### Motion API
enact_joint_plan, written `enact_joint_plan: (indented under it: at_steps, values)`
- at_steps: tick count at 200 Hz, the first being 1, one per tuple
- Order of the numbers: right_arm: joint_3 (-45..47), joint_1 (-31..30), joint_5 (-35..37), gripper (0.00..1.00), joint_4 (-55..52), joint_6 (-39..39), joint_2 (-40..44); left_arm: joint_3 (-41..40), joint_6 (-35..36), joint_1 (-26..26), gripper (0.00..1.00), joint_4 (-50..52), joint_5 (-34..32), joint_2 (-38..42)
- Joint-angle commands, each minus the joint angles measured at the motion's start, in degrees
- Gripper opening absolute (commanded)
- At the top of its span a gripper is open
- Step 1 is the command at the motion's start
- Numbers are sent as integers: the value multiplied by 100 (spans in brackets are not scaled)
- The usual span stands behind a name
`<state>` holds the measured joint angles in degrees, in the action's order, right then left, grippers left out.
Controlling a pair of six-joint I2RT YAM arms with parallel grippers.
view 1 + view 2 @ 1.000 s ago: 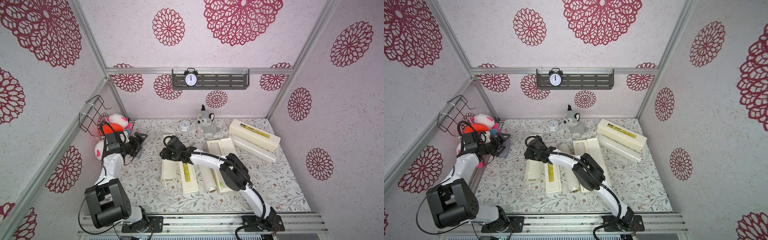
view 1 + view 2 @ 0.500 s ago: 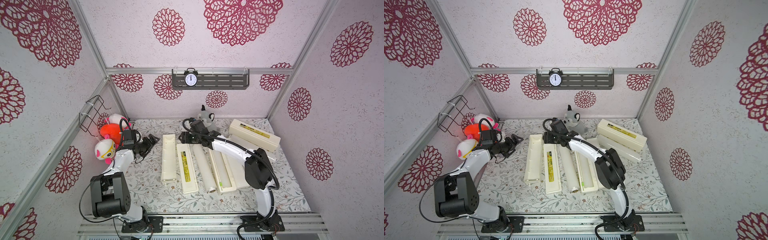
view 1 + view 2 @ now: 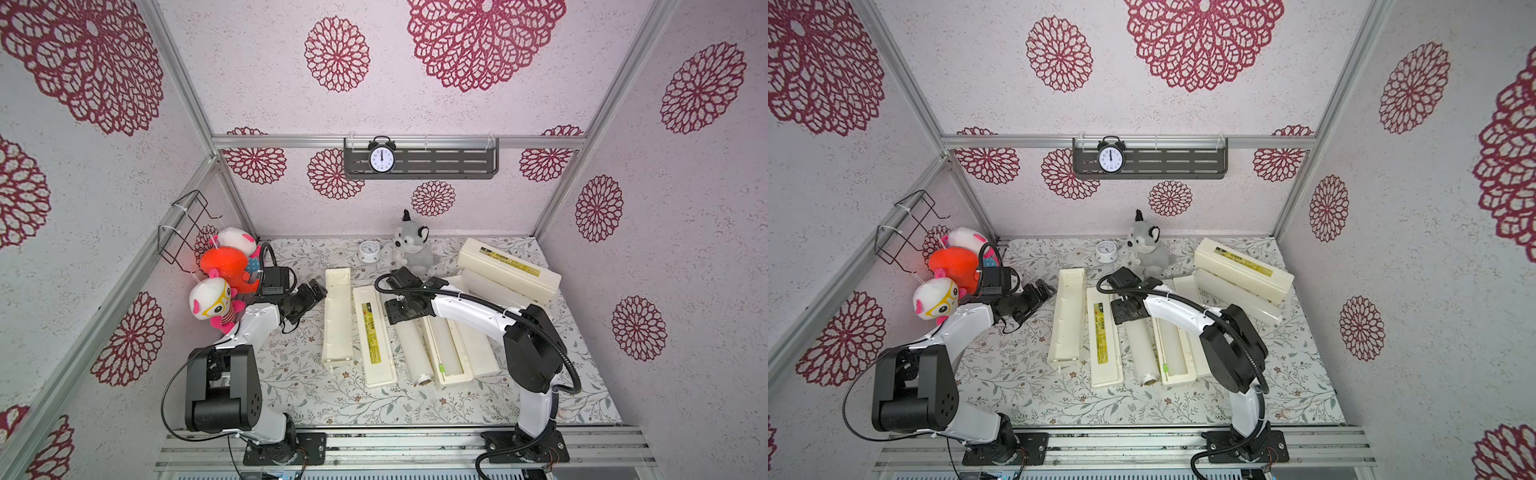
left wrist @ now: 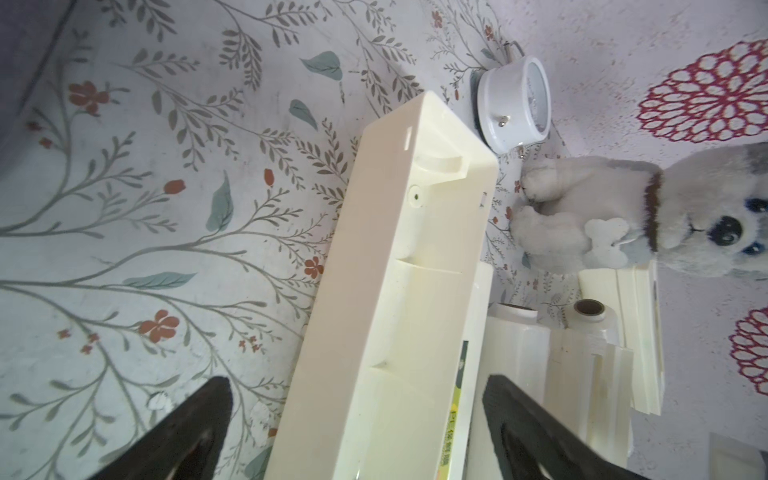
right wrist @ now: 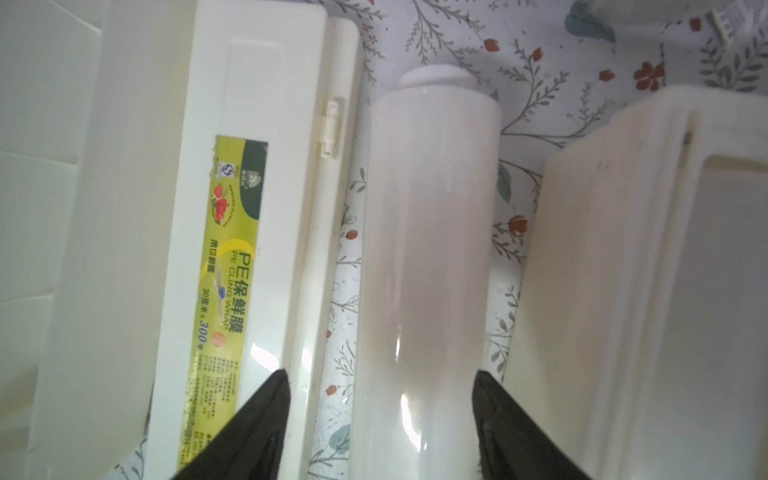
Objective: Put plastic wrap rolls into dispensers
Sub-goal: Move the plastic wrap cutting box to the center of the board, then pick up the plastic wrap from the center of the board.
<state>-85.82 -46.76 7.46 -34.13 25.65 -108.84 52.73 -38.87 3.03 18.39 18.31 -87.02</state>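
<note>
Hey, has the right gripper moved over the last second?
Yes. The right gripper has swung to the robot's right: it was well left of the grey plush, and now hangs straight in front of it, over the loose roll.

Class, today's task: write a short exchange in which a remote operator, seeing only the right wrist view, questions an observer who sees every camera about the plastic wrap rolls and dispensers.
Operator: My open right gripper straddles a glossy translucent-white plastic wrap roll. Where is the left gripper?
Observer: The left gripper, open, sits beside the far end of the leftmost open cream-white plastic dispenser tray.
Operator: Any other rolls?
Observer: Yes, a second glossy roll lies alongside the closed cream-white dispenser with a yellow-green label at the far right.
</note>
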Motion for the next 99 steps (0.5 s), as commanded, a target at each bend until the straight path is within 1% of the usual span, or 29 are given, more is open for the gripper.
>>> enact_joint_plan:
  at_steps: [1,15,34,57,99]
  values:
    - [128,-80,401,71,-249,190,295,-48,206,-133,98,-64,-359,-59]
    - [173,-138,440,71,-321,228,237,-91,246,-203,97,-86,-485,-143]
    - [331,-157,258,72,-222,297,219,-148,253,-299,95,-181,-519,-254]
    - [492,-157,203,73,-175,389,162,-136,266,-414,93,-233,-597,-404]
    - [667,-166,117,74,-49,473,-54,-89,314,-563,86,-224,-696,-548]
